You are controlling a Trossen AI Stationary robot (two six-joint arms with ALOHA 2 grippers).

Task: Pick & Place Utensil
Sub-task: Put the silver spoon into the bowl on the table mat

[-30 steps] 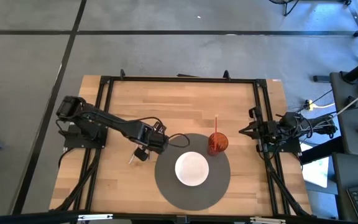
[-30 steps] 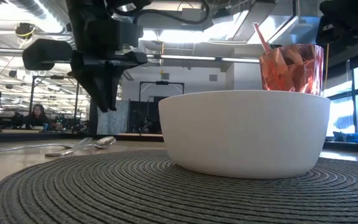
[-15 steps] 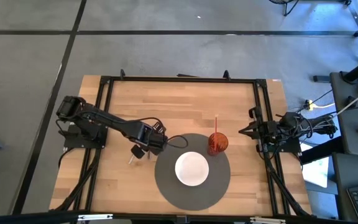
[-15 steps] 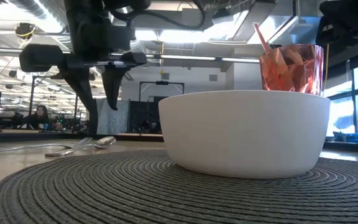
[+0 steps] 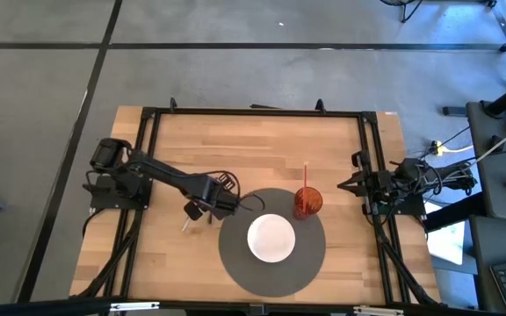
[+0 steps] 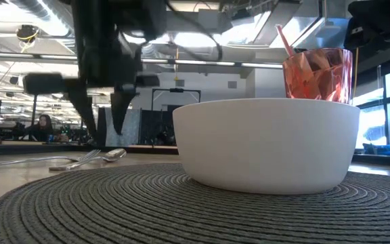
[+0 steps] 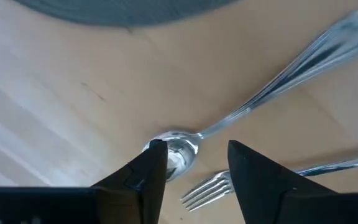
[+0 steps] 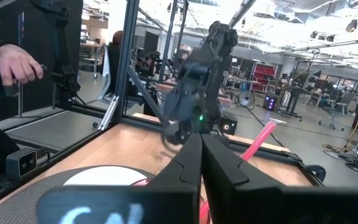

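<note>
A silver spoon (image 7: 178, 150) and a silver fork (image 7: 210, 186) lie side by side on the wooden table, left of the grey round mat (image 5: 235, 254). In the low view they show as the spoon (image 6: 114, 154) and the fork (image 6: 80, 161). My left gripper (image 7: 194, 167) hangs open just above them, fingers pointing down, one on each side of the spoon's bowl end and the fork's tines. I see that gripper (image 6: 103, 125) clear of the table in the low view. My right gripper (image 5: 351, 185) waits shut at the table's right edge.
A white bowl (image 5: 271, 239) sits in the middle of the mat. A red cup (image 5: 307, 203) with a pink straw (image 5: 306, 172) stands at the mat's far right rim. A person's hand (image 8: 14, 62) shows beyond the table's frame.
My left gripper has opened. It has also gone down and a little toward the table's left and far edges, closer to the spoon and fork. The spoon and fork have stayed where they lay.
</note>
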